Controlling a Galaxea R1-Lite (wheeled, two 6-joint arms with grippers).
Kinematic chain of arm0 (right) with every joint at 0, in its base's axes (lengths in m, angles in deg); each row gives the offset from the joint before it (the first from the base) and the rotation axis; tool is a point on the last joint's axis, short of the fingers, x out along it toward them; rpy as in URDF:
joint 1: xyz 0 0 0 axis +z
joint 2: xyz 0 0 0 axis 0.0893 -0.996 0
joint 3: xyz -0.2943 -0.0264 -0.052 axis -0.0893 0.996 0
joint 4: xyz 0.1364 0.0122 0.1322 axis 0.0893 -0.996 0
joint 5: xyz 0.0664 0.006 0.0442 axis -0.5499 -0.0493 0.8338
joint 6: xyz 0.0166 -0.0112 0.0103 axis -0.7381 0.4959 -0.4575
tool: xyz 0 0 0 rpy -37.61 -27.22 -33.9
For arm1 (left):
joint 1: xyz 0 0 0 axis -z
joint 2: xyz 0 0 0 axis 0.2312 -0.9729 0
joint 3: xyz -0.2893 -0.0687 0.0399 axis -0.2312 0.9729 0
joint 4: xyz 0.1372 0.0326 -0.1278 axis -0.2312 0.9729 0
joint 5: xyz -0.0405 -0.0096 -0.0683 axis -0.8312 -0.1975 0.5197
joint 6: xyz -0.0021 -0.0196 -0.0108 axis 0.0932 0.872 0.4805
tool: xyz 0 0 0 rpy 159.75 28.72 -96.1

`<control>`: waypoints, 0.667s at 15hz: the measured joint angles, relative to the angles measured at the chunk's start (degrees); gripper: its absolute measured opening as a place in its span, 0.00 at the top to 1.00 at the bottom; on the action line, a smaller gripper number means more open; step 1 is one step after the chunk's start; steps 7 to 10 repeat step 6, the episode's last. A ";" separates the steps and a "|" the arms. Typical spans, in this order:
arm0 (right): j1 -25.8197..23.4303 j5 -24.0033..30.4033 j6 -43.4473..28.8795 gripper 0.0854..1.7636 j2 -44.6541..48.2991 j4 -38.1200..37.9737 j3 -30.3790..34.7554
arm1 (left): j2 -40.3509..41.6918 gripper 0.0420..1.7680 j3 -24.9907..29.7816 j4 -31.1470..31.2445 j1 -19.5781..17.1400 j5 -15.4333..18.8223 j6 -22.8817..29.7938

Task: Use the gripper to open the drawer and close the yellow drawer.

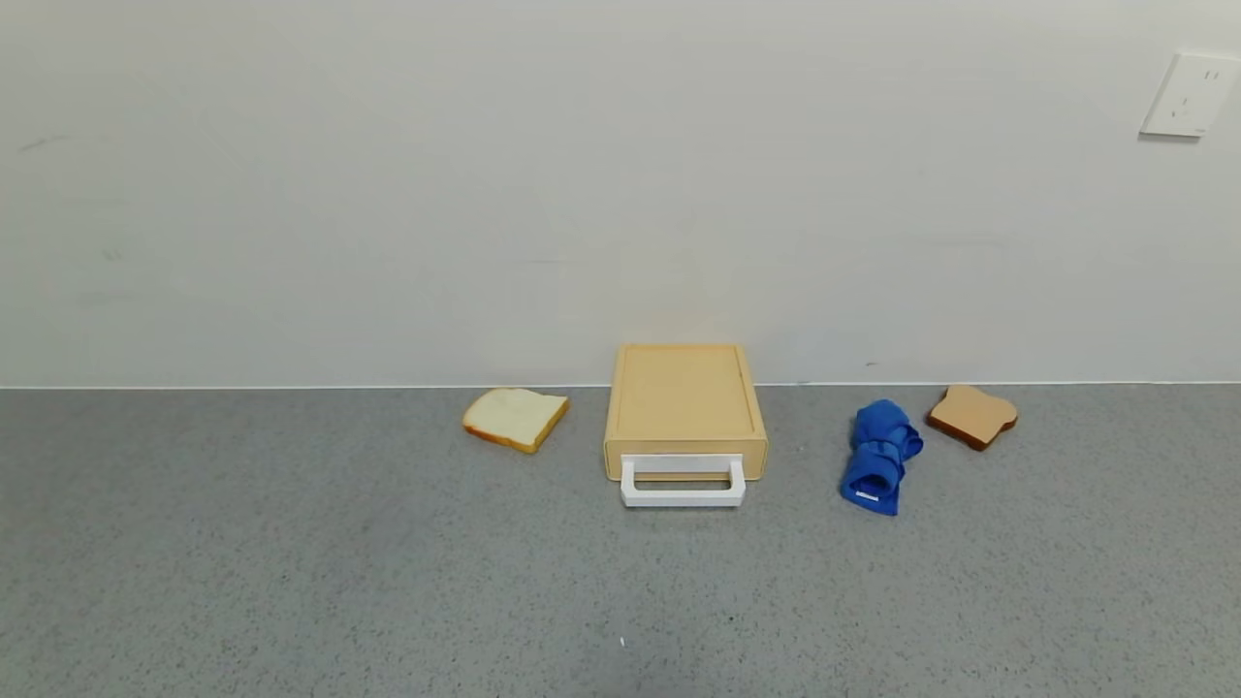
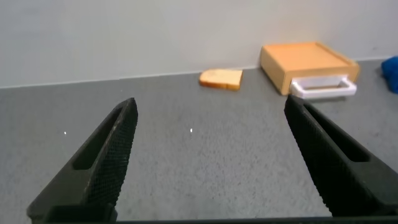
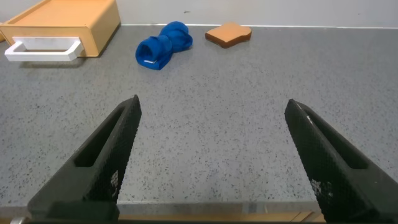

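Note:
The yellow-tan drawer box (image 1: 684, 399) stands against the back wall at the middle of the grey counter, drawer shut, its white loop handle (image 1: 683, 483) facing me. It also shows in the left wrist view (image 2: 305, 62) and the right wrist view (image 3: 65, 25). Neither gripper shows in the head view. My left gripper (image 2: 211, 109) is open and empty over bare counter, well short of the drawer. My right gripper (image 3: 212, 106) is open and empty near the counter's front edge, also far from the drawer.
A white bread slice (image 1: 516, 418) lies left of the drawer. A rolled blue cloth (image 1: 880, 456) and a brown toast slice (image 1: 972, 415) lie right of it. A wall socket (image 1: 1188, 95) sits at upper right. The wall runs right behind the drawer.

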 joint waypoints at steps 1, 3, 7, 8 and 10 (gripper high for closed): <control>0.00 0.00 0.01 0.04 0.00 0.00 0.00 | 0.06 0.03 2.93 -0.28 0.00 0.04 -0.46; 0.00 0.00 -0.02 0.04 0.00 0.00 0.00 | 0.13 0.03 5.33 3.22 0.00 0.01 -0.38; 0.00 0.00 0.01 0.04 0.00 0.00 0.00 | 0.16 0.03 6.01 3.29 0.00 -0.27 1.41; 0.00 0.00 0.01 0.04 0.00 0.00 0.00 | 0.16 0.03 6.01 3.29 0.00 -0.27 1.41; 0.00 0.00 0.01 0.04 0.00 0.00 0.00 | 0.16 0.03 6.01 3.29 0.00 -0.27 1.41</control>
